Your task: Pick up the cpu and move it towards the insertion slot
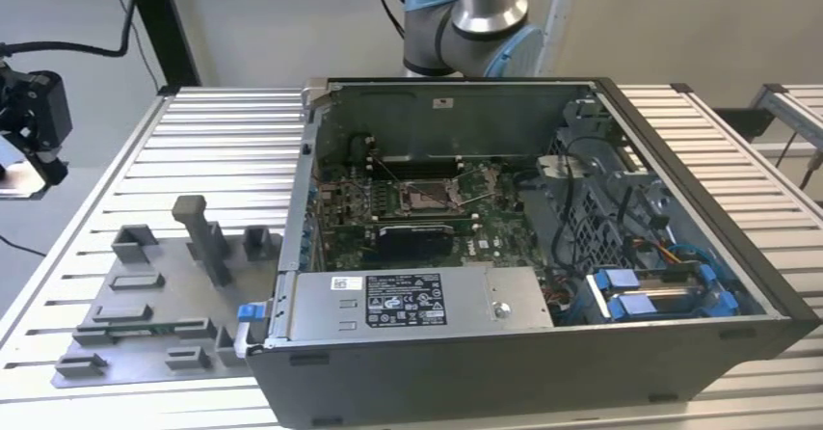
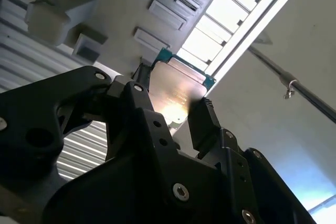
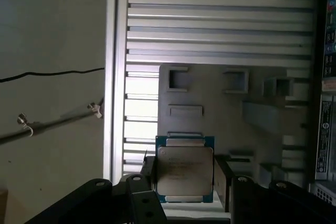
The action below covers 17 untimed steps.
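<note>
The cpu (image 3: pixel 185 169), a flat square chip with a silvery top and a green rim, sits between my gripper's (image 3: pixel 186 182) two black fingers. The second wrist view has the same chip (image 2: pixel 176 90) clamped by the gripper (image 2: pixel 169 103), lifted off the table. Below it lies the grey tray (image 3: pixel 210 93) with its recesses and blocks. In the exterior view the gripper (image 1: pixel 37 126) hangs at the far left, above the table's edge and well away from the tray (image 1: pixel 142 324). The insertion slot (image 1: pixel 425 196), a shiny square frame with a dark centre, lies on the green board inside the open computer case.
The open computer case (image 1: pixel 541 353) takes up the exterior view's right half of the ribbed metal table (image 1: pixel 219 150); its walls rise around the board. Grey blocks (image 1: pixel 206 237) stand upright on the tray. The table's edge rail (image 3: pixel 116 77) and the floor lie beside the gripper.
</note>
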Each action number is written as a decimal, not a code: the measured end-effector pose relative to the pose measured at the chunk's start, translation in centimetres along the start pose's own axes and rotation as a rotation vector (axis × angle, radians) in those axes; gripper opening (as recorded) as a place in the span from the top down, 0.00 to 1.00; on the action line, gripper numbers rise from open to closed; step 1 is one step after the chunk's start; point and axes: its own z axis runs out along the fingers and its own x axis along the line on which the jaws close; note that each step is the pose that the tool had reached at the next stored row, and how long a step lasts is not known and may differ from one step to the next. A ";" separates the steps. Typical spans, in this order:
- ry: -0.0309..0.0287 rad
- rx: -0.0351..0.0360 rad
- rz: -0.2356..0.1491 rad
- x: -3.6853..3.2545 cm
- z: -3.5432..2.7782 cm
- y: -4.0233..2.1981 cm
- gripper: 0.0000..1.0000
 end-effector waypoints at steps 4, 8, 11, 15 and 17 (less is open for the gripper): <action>-0.0130 0.0020 0.000 0.01 -0.77 0.10 1.00; -0.0404 0.0051 0.000 0.02 -1.04 0.26 1.00; -0.0622 0.0059 0.000 0.00 -1.08 0.30 1.00; -0.0623 0.0059 0.000 0.01 -1.08 0.30 1.00; -0.0624 0.0059 0.000 0.01 -1.08 0.30 1.00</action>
